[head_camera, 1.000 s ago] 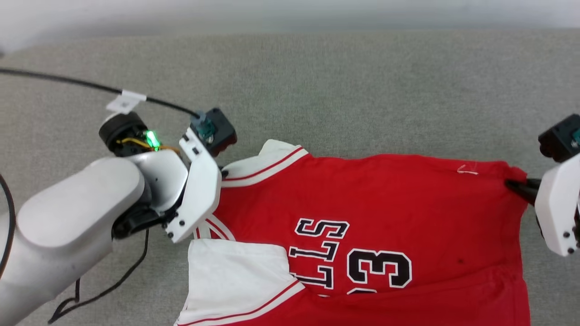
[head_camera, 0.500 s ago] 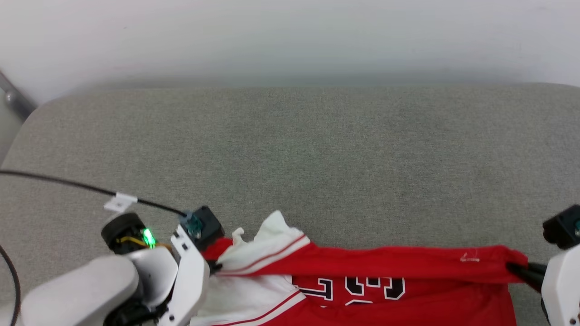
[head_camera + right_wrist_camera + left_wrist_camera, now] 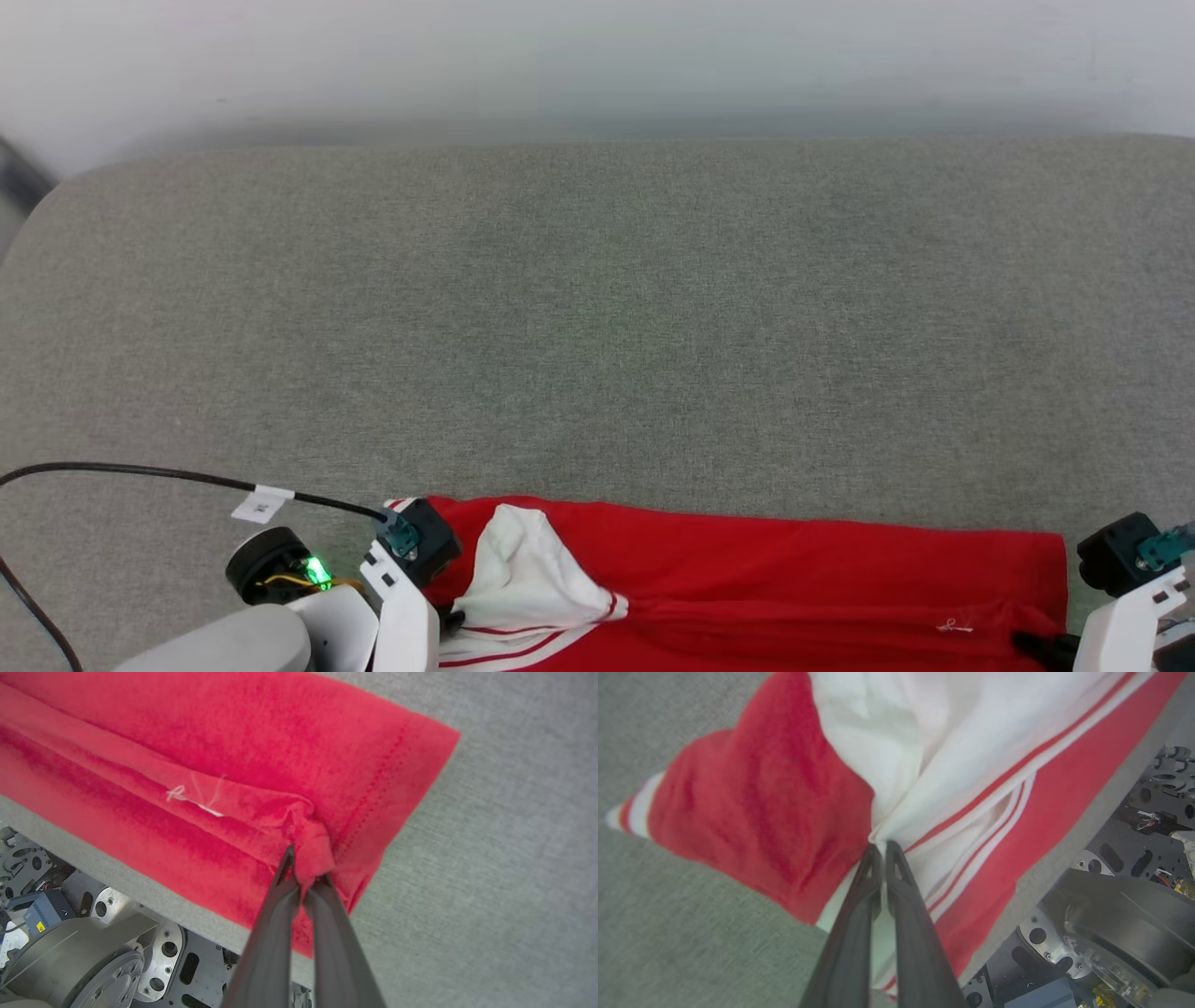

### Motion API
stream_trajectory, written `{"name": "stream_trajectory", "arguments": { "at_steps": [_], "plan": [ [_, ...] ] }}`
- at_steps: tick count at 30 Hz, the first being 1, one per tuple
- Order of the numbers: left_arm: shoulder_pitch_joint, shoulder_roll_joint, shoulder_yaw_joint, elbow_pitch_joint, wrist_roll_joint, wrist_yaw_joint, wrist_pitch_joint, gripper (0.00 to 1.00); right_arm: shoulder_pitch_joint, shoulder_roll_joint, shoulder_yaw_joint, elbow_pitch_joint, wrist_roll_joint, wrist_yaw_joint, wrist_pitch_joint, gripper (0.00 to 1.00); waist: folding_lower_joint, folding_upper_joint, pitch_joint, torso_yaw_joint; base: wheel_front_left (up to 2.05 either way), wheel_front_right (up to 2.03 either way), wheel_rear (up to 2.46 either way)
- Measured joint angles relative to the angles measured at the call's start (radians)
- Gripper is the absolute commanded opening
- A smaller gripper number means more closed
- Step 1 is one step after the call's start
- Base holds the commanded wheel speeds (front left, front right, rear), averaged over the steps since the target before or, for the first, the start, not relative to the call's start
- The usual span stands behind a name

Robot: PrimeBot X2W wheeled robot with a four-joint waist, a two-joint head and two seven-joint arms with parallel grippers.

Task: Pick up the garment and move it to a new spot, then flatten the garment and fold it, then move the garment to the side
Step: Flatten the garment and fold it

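Grey woven upholstery [image 3: 597, 327] runs wide and bare beyond the garment [image 3: 747, 579], a red jersey-style T-shirt with white short sleeves and striped trim, which is stretched in a long band along the cushion's near edge.

Left of the garment, a thin black cable [image 3: 140, 473] with a white paper tag [image 3: 261, 505] crosses to the left wrist. At the garment's left end, the left gripper [image 3: 880, 845] is clenched on a pucker of cloth where the white sleeve [image 3: 523, 569] meets the striped trim. That sleeve flops loose over the red body. At the garment's right end, the right gripper [image 3: 303, 868] pinches a small wad of red hem, fingers pressed tight around it.

Now the worries. Both holds are on little bunches, so a harder pull between the arms could likely slip one free. The loose sleeve could get buried as a lump if the cloth is laid down like this. The cable might catch the garment's collar end. The robot's grey metal base [image 3: 1111, 914] shows just past the garment's near side, so dropped cloth may slide off.

The coarse weave looks grippy enough to hold flat cloth. Beyond the garment the cushion ends at a rounded far corner, under a plain pale wall [image 3: 597, 65].
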Motion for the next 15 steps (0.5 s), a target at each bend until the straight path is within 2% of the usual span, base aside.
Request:
{"name": "stream_trajectory", "arguments": {
  "at_steps": [1, 2, 3, 4, 7, 10, 15],
  "plan": [
    [0.005, -0.007, 0.0, 0.009, 0.0, 0.0, -0.007, 0.16, -0.003, 0.007, 0.004, 0.01, -0.003, 0.0, -0.009, 0.0, 0.0, 0.0, 0.0, 0.0, 0.0, 0.0, 0.0],
    [0.006, -0.008, 0.0, 0.015, 0.0, 0.0, -0.011, 0.53, -0.007, 0.012, 0.004, 0.02, -0.006, 0.0, -0.021, 0.0, 0.0, 0.0, -0.002, 0.0, 0.0, 0.0, 0.0],
    [0.006, -0.008, 0.0, 0.019, 0.012, -0.001, -0.024, 1.0, -0.01, 0.013, 0.004, 0.026, -0.008, 0.0, -0.034, 0.23, 0.0, 0.0, -0.005, 0.0, 0.0, 0.0, 0.0],
    [0.007, -0.008, 0.001, 0.021, 0.017, 0.001, -0.037, 1.0, -0.012, 0.013, 0.002, 0.028, -0.017, 0.0, -0.051, 1.0, 0.0, 0.0, -0.011, 0.0, 0.0, 0.0, 0.0],
    [0.02, 0.006, 0.015, 0.002, 0.027, 0.02, -0.081, 1.0, -0.011, 0.013, -0.02, 0.014, -0.023, 0.0, -0.106, 1.0, 0.0, 0.0, -0.032, 0.0, 0.0, 0.0, 0.0],
    [0.032, 0.024, 0.047, -0.045, 0.034, 0.065, -0.148, 1.0, 0.003, 0.006, -0.069, -0.024, -0.033, 0.0, -0.159, 1.0, 0.0, 0.0, -0.059, 0.002, 0.0, 0.0, 0.0],
    [0.075, 0.064, 0.105, -0.115, 0.072, 0.187, -0.287, 1.0, 0.077, 0.016, -0.205, -0.091, -0.045, 0.0, -0.219, 1.0, 0.0, 0.0, -0.095, 0.011, 0.0, 0.0, 0.0]
  ]
}}
